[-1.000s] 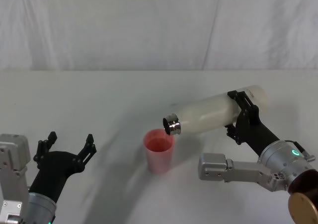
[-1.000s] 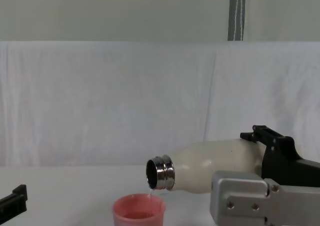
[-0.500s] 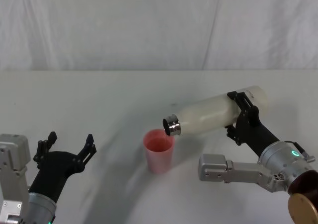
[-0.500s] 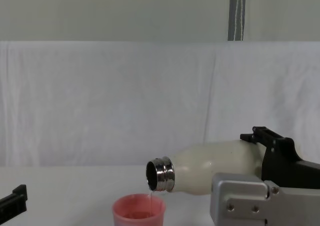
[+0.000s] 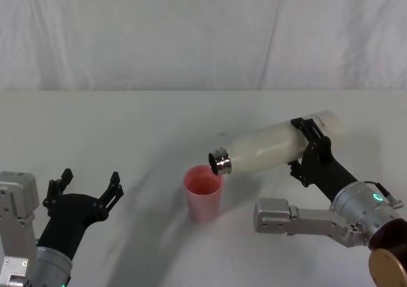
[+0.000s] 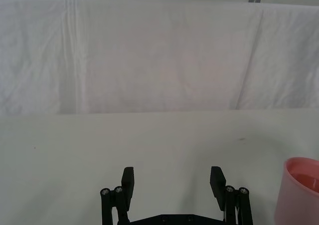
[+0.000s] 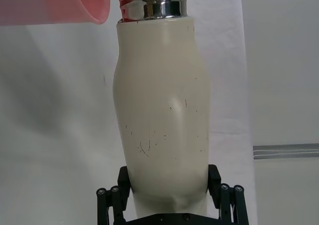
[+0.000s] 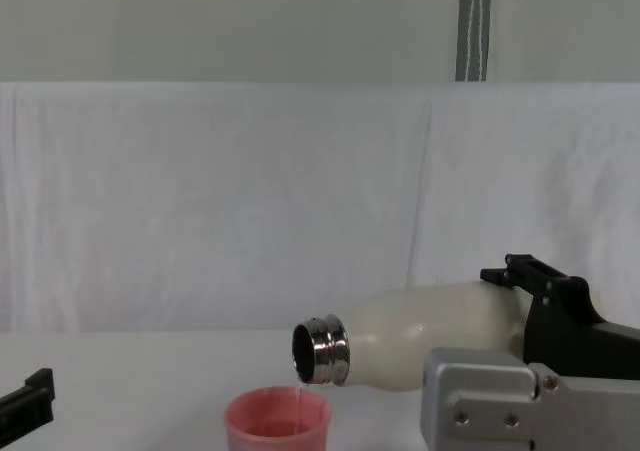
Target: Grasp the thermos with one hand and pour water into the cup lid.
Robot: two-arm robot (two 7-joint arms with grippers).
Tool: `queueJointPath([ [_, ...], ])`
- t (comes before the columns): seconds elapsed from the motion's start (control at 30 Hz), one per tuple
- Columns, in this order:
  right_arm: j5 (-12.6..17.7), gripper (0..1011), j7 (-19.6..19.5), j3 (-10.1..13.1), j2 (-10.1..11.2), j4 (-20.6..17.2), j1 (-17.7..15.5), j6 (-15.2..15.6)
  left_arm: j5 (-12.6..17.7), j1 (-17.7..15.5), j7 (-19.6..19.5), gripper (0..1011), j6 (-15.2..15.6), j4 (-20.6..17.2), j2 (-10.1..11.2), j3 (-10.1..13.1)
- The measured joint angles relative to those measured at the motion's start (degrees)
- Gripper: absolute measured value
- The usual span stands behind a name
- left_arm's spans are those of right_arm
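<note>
My right gripper is shut on the cream-white thermos, holding it nearly level above the table. Its steel neck hangs just over the rim of the pink cup lid. In the chest view a thin stream of water falls from the thermos mouth into the cup lid. The right wrist view shows the thermos body between the black fingers with the cup lid to the left of the neck. My left gripper rests open at the near left, holding nothing.
A white cloth-covered table runs back to a white draped backdrop. The left wrist view shows the open left gripper over bare cloth and the cup lid at its side.
The thermos has hardly moved, its neck still sitting over the cup lid. The left arm has stayed in place.
</note>
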Motion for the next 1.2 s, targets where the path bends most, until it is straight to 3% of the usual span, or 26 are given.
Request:
queueJointPath([
  [1.2, -0.33, 961, -0.04, -0.11, 0.09, -0.09, 0.09, 0.10, 0.00, 0.00, 0.00, 1001, 0.00, 0.00, 0.00, 0.00],
])
